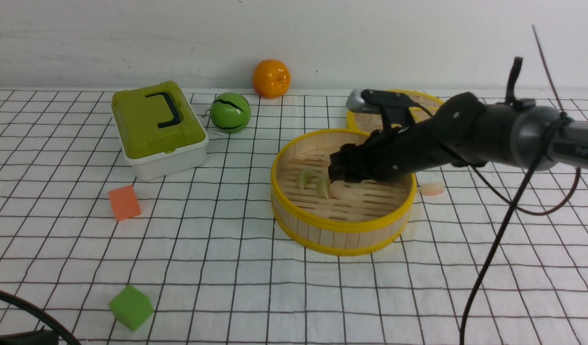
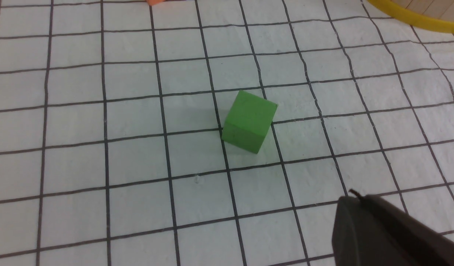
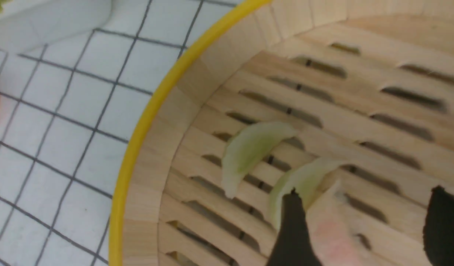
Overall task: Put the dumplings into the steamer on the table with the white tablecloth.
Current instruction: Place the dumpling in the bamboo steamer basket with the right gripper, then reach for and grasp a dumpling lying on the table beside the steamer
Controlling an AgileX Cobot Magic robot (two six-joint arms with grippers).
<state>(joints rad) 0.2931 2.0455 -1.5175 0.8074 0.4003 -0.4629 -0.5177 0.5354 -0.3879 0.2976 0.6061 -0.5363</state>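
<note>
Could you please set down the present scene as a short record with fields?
in the steamer: two green dumplings and one pinkish-white dumpling
outside the steamer: one pinkish-white dumpling, on the cloth beside the rim
steamer: on the white tablecloth, yellow-rimmed
right pincer: open over the steamer, holding nothing
left pincer: shut
behind the steamer: woven lid, partly hidden
other items: green-lidded box, green ball, orange ball, green block, orange block
</note>
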